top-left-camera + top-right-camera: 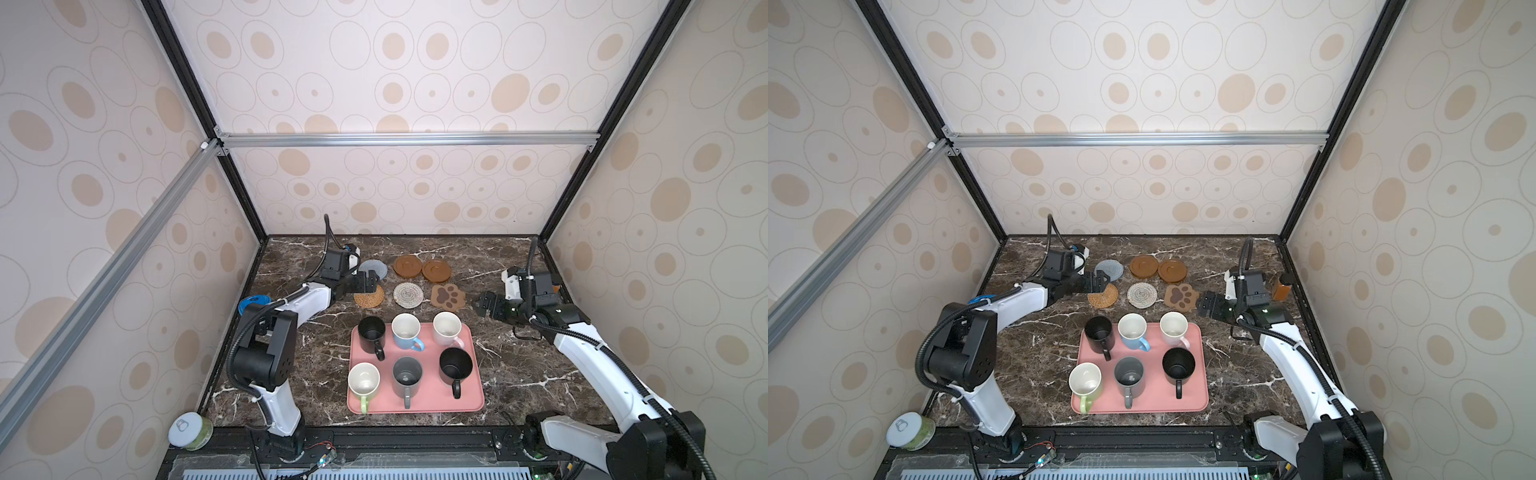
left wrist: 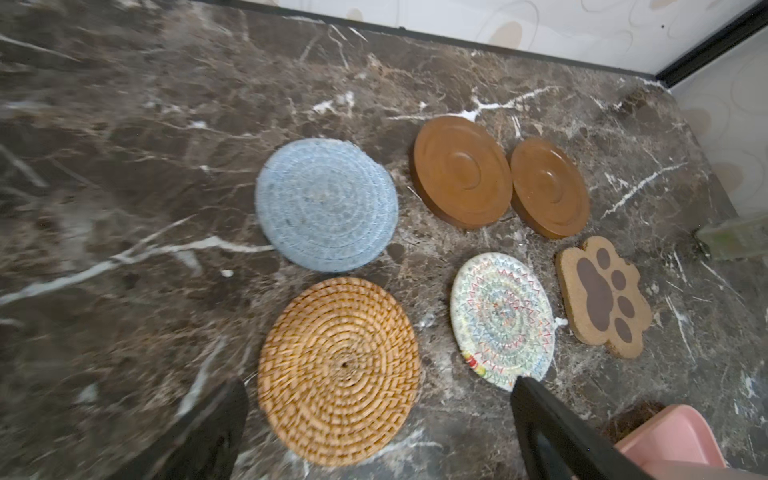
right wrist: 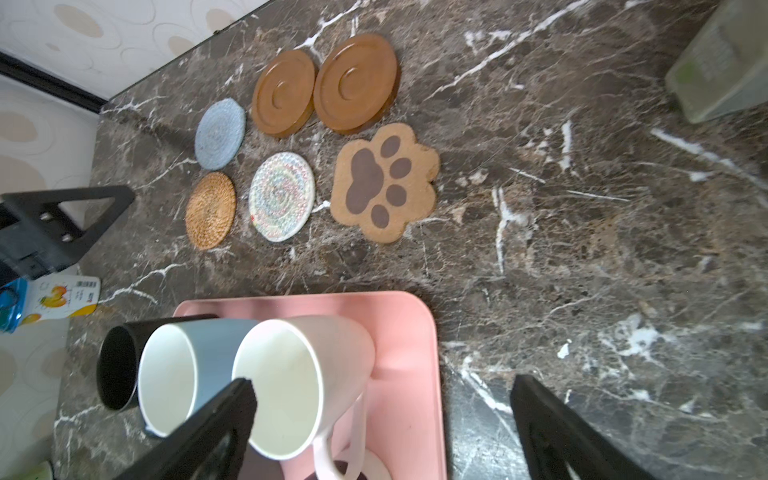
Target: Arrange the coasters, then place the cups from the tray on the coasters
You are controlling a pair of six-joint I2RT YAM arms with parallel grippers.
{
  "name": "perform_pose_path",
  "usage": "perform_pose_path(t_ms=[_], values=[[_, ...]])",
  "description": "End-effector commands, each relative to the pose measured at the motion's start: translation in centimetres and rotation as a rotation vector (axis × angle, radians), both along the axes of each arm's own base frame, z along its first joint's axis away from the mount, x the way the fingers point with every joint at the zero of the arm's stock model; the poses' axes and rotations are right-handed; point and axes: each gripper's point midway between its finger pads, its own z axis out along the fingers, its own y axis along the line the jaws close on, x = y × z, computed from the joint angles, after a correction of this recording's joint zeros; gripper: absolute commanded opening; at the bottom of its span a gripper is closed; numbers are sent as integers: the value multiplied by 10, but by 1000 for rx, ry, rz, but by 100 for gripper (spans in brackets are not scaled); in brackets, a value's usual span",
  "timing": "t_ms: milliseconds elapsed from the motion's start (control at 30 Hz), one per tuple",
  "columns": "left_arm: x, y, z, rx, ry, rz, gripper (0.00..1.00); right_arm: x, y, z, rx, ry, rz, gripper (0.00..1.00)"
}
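**A:** Any writing to read?

**B:** Nothing legible. A blue-capped container (image 3: 54, 297) left of the tray (image 1: 436, 405) carries a fruit picture and a barcode, but the print is too small (and blurred). A white-lidded can (image 1: 185, 428) off the tray's near left corner shows only a drawn pull-tab outline.

**A:** Where are the coasters relative to the grippers?

**B:** Six coasters lie flat beyond the tray's far edge, in two rows of three.
- **Farther row:** blue-grey woven coaster (image 1: 376, 268), first wooden disc (image 1: 407, 266), second wooden disc (image 1: 436, 270).
- **Nearer row:** rattan coaster (image 1: 369, 298), cream woven coaster (image 1: 408, 295), paw-shaped coaster (image 1: 447, 297).

The left gripper (image 1: 371, 282) hangs beyond the tray's far left corner, where the blue-grey and rattan coasters meet. Its jaws are spread wide and hold nothing, and it touches neither coaster. The right gripper (image 1: 482, 305) sits beyond the tray's far right corner, just beside the paw-shaped coaster but apart from it. Its jaws are also wide and empty.

**A:** And the mugs?

**B:** Six, all upright on the one tray.
- **Far row:** black mug (image 1: 371, 332), light blue mug (image 1: 406, 331), pale pink mug (image 1: 447, 328).
- **Near row:** light green mug (image 1: 364, 384), grey mug (image 1: 407, 376), second black mug (image 1: 456, 365).
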Motion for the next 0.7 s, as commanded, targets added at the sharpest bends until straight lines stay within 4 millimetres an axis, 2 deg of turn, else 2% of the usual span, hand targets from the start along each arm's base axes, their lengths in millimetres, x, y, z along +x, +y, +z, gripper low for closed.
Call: perform_pose_path(t_ms=[0, 167, 333, 500, 667], values=[[-5, -25, -11, -22, 88, -43, 100, -22, 3, -6, 20, 67, 12, 99], [-4, -44, -25, -45, 162, -69, 100, -31, 5, -4, 22, 62, 20, 100], [-5, -53, -39, -48, 220, -89, 100, -39, 8, 0, 33, 47, 27, 100], [-7, -51, -51, -31, 249, -83, 100, -43, 11, 3, 50, 40, 30, 99], [-12, -37, -71, 37, 302, -43, 100, -45, 15, 4, 59, 49, 40, 100]])
